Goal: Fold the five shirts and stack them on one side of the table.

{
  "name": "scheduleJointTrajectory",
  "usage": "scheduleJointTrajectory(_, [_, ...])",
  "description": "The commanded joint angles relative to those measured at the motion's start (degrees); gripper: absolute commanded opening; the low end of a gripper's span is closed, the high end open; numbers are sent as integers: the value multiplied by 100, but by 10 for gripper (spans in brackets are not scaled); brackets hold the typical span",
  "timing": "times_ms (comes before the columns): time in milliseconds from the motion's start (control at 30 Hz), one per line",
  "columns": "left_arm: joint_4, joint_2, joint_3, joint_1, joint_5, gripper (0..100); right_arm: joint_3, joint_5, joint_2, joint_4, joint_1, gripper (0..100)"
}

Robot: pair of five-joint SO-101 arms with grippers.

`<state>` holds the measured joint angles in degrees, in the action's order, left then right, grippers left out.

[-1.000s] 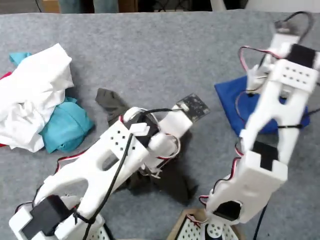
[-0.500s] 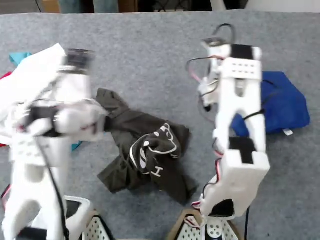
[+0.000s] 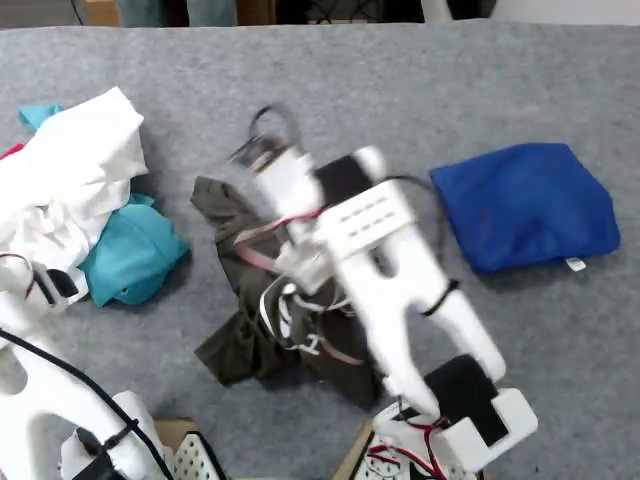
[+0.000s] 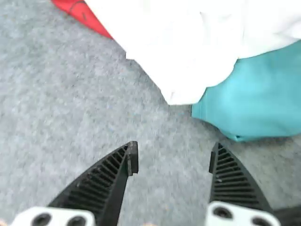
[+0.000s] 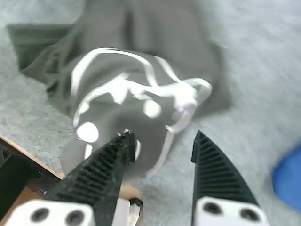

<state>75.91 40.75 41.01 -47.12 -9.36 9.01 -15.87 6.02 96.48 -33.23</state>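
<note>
A crumpled dark olive shirt (image 3: 222, 203) with a white print lies mid-table. My right arm stretches over it, and my right gripper (image 5: 164, 136) hangs open just above the print on the olive shirt (image 5: 141, 56), holding nothing. At the left sits a pile: a white shirt (image 3: 70, 190) on top of a teal shirt (image 3: 135, 255), with a red shirt (image 3: 8, 152) peeking out. My left gripper (image 4: 174, 146) is open over bare table beside the white shirt (image 4: 188, 42) and the teal shirt (image 4: 254, 94). A folded blue shirt (image 3: 525, 205) rests at the right.
The grey felt table (image 3: 400, 90) has free room along the back and between the olive and blue shirts. The arms' bases stand at the front edge. A strip of red shirt (image 4: 80, 12) lies past the white one.
The left arm swung off the olive shirt to the front left by the pile. The right arm swept from the blue shirt leftward and now hangs over the olive shirt.
</note>
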Motion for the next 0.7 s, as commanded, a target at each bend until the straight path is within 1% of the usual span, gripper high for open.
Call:
scheduleJointTrajectory(0, [-844,70,180,567,492,263,646,-26,-171,-730,-325,201])
scheduleJointTrajectory(67, [-1099,62,84,1007,826,263,910,-62,-470,-1046,-316,196])
scheduleJointTrajectory(100, [-1248,44,48,1226,932,263,1015,-70,-637,-1222,-264,176])
scheduleJointTrajectory(200, [-1776,-237,84,1921,993,262,1095,-176,-1191,-1820,-26,13])
scheduleJointTrajectory(267, [-1969,-677,-13,2308,1011,227,1095,-176,-1473,-1960,202,34])
scheduleJointTrajectory(367, [-2101,-1618,-400,2624,1011,169,919,-202,-1666,-1864,598,12])
scheduleJointTrajectory(433, [-1987,-2382,-822,2642,967,151,699,-211,-1675,-1697,958,15])
scheduleJointTrajectory(567, [-782,-4070,-2202,2624,985,143,119,-220,-1675,-1292,1749,15])
scheduleJointTrajectory(600, [-659,-4510,-2510,2563,1002,130,-13,-220,-1675,-1248,1934,15])
scheduleJointTrajectory(667, [-431,-5292,-3160,2352,1002,63,-145,-264,-1675,-1248,2277,15])
